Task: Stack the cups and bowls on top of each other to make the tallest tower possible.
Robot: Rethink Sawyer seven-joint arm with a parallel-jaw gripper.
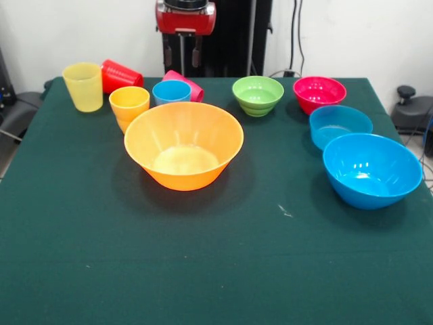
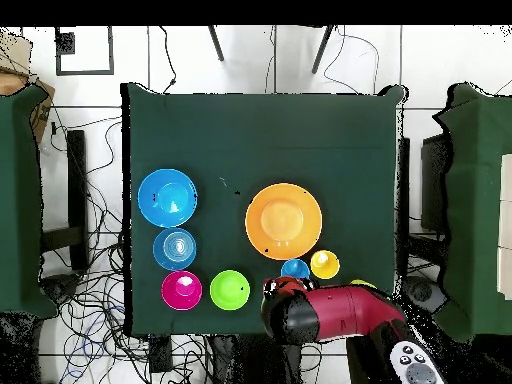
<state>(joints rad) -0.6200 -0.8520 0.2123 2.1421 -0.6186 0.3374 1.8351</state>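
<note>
The large orange bowl [image 1: 184, 145] [image 2: 284, 221] stands upright on the table [image 1: 216, 271], in front of the claw [image 1: 187, 51] as the front view shows it. Claw opening: open. Nothing is stacked.

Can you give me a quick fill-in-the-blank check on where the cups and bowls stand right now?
1. The red cup lies on its ____.
2. The bowl between the magenta bowl and the large blue bowl is coloured ____.
3. The large orange bowl holds ____ cups.
4. The yellow cup stands ____.

Missing words: side; blue; no; upright
</note>
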